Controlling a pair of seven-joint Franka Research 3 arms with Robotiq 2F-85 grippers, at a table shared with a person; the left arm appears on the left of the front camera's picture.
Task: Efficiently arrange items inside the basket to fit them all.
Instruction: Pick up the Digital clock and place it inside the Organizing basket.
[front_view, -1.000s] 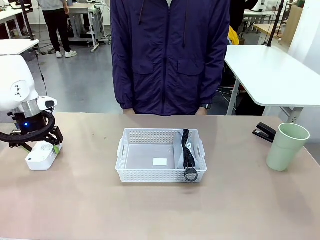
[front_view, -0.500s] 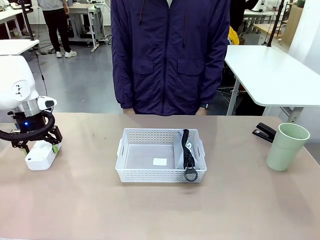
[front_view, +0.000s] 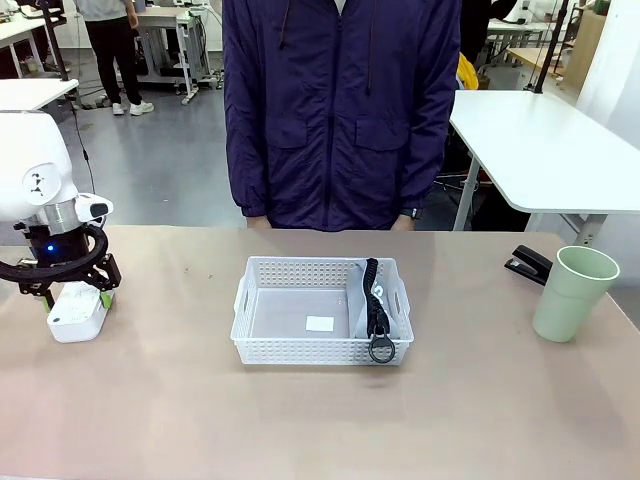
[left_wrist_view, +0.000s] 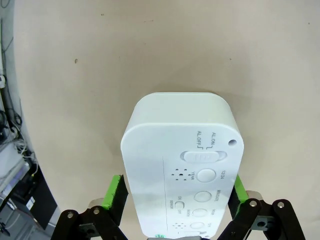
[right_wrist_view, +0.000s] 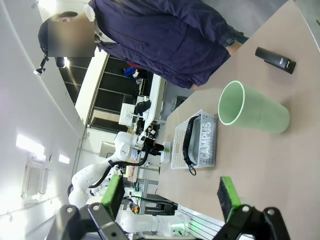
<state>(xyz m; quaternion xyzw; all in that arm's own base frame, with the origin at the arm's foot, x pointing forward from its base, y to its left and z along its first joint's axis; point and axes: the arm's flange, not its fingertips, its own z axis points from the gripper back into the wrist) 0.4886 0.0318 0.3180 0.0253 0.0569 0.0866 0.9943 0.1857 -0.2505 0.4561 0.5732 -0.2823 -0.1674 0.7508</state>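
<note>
- Closest on my side of the table (front_view: 200, 420), the right gripper (right_wrist_view: 170, 200) hangs with its claw spread wide and nothing between the green pads (right_wrist_view: 113, 192); its wrist camera looks out past them across the tabletop
- Off to my left, the left gripper (front_view: 78, 297) points straight down over the small white box (front_view: 75, 322), claw wide, one finger on either side; from the left wrist camera its pads (left_wrist_view: 117, 192) sit close against the box's long sides, and I cannot tell whether they actually touch; the box lies flat on the table, well apart from the basket
- Mid-table, the basket (front_view: 262, 348) sits square to me; the grey pouch (front_view: 360, 305) stands on edge inside it against the right-hand wall, its black strap (front_view: 374, 290) running along the top and the ring (front_view: 381, 348) hanging over the front rim
- Further right, the pale green cup (front_view: 572, 295) stands upright, well apart from the basket
- Just behind the cup, the black stapler (front_view: 528, 266) lies near the far edge, close to the cup but not touching it
- Beyond the far edge, a person (front_view: 340, 110) in a dark blue jacket stands facing the basket
</note>
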